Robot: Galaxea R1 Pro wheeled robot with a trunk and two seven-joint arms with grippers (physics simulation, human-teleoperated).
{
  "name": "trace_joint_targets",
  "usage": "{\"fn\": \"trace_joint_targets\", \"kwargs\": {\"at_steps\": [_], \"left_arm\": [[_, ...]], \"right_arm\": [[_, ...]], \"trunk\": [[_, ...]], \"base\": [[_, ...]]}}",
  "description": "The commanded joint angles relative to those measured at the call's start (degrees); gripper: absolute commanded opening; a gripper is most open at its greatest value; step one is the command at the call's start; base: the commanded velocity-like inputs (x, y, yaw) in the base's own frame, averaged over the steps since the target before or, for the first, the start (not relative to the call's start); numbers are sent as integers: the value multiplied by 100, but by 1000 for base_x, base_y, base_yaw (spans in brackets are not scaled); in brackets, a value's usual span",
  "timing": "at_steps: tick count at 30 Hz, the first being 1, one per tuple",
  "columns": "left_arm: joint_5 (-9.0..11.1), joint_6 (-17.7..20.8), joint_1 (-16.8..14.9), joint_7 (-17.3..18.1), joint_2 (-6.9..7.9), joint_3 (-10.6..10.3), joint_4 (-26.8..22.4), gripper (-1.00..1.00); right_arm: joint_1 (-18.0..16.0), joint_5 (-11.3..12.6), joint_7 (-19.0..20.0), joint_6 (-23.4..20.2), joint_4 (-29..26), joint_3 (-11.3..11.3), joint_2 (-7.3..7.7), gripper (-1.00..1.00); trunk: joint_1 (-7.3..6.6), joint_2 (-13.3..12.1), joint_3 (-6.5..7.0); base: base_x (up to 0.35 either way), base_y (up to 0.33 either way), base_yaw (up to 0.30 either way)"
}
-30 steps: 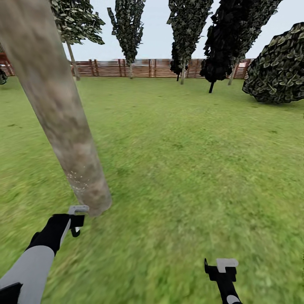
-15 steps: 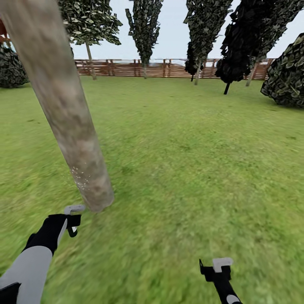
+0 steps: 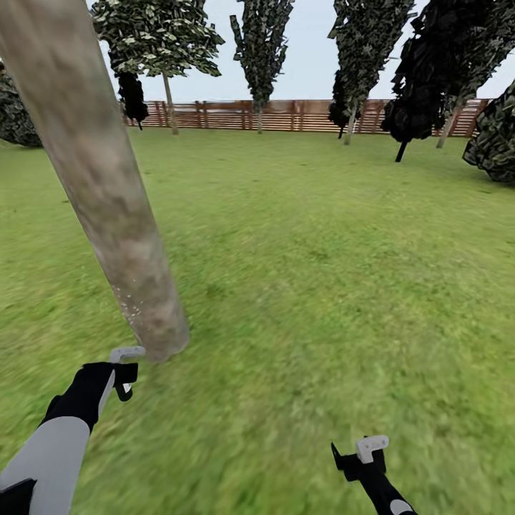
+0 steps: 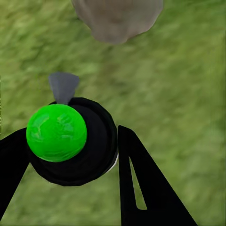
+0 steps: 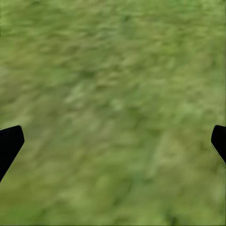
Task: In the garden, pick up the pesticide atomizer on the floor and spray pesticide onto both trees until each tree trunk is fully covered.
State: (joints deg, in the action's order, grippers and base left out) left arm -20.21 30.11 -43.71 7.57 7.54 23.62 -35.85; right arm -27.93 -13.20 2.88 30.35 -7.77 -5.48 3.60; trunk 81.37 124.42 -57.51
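A thick mottled grey-brown tree trunk [image 3: 107,193] leans across the left of the head view, with a patch of white specks low on it. Its base [image 3: 163,342] meets the grass just ahead of my left gripper [image 3: 123,375]. That gripper [image 4: 73,134] is shut on the pesticide atomizer [image 4: 77,162], a black round body with a bright green cap [image 4: 56,133] and a grey nozzle [image 4: 63,87] aimed toward the trunk base [image 4: 117,19]. My right gripper [image 3: 361,456] hangs low on the right, open over bare grass, its fingertips [image 5: 10,141] wide apart.
Green lawn [image 3: 322,272] stretches ahead to a brown slat fence [image 3: 286,114]. Dark columnar cypresses [image 3: 429,79] and a dark bush [image 3: 497,139] stand at the back right. A leafy thin-stemmed tree [image 3: 161,36] stands at the back left.
The whole view has shifted: the far fence and trees slid right, so the camera turned left. The left gripper stays by the trunk base with the atomizer. The right gripper sits slightly further left.
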Motion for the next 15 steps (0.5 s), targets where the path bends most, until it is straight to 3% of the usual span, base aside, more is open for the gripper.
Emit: {"fn": "trace_joint_targets", "kwargs": {"at_steps": [1,15], "left_arm": [[-62,21,-6,52,-6,28,-9,-100],[-44,4,-6,52,-7,134,-9,-100]], "right_arm": [[-2,-36,29,18,3,-50,0,100],[-2,-36,30,16,4,-49,0,100]], "trunk": [[1,2,-5],[1,2,-5]], "base": [[174,-227,268],[155,-242,276]]}}
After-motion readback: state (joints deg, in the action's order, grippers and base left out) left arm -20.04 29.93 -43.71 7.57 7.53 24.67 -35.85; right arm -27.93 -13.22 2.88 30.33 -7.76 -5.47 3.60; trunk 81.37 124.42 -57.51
